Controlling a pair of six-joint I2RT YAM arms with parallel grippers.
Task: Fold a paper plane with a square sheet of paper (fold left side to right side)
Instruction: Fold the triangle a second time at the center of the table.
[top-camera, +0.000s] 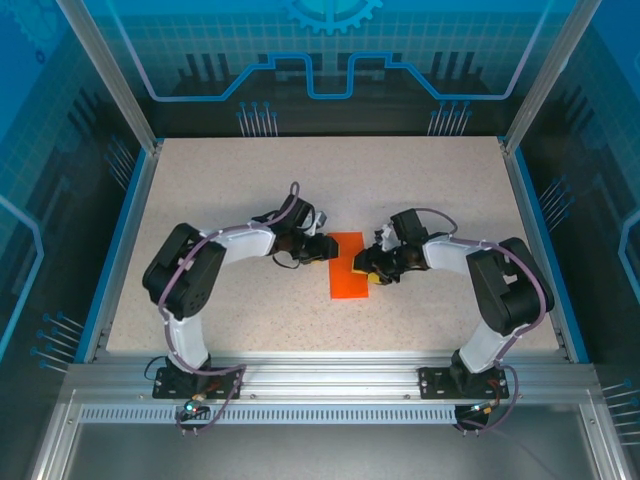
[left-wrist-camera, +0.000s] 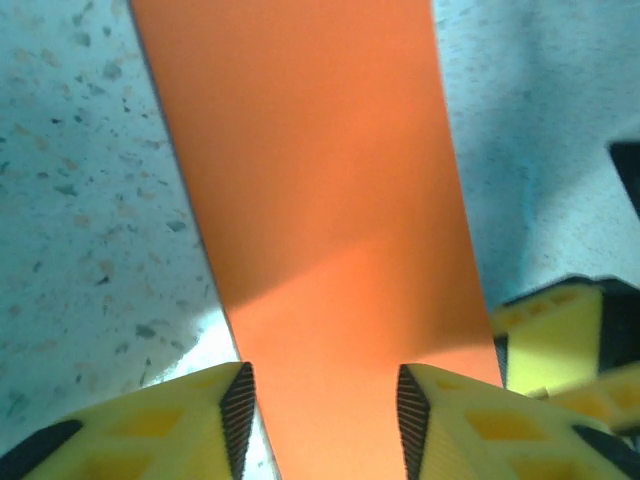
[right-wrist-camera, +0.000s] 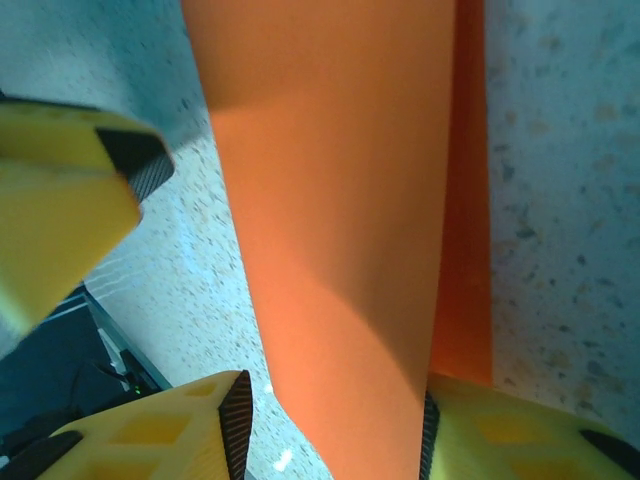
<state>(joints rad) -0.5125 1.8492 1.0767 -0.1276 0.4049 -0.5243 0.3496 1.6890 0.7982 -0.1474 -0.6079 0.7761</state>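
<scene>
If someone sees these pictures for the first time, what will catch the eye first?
The bright orange sheet of paper, folded into a narrow rectangle, lies at the middle of the speckled table. The left gripper and the right gripper flank it closely, and in each wrist view yellow jaws stand apart with the orange paper between them.

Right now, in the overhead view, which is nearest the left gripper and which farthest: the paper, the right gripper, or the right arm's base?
Measured from the left gripper:
1. The paper, right at its tips, just to the right.
2. The right gripper, at the paper's opposite edge.
3. The right arm's base, far off at the near right.
</scene>
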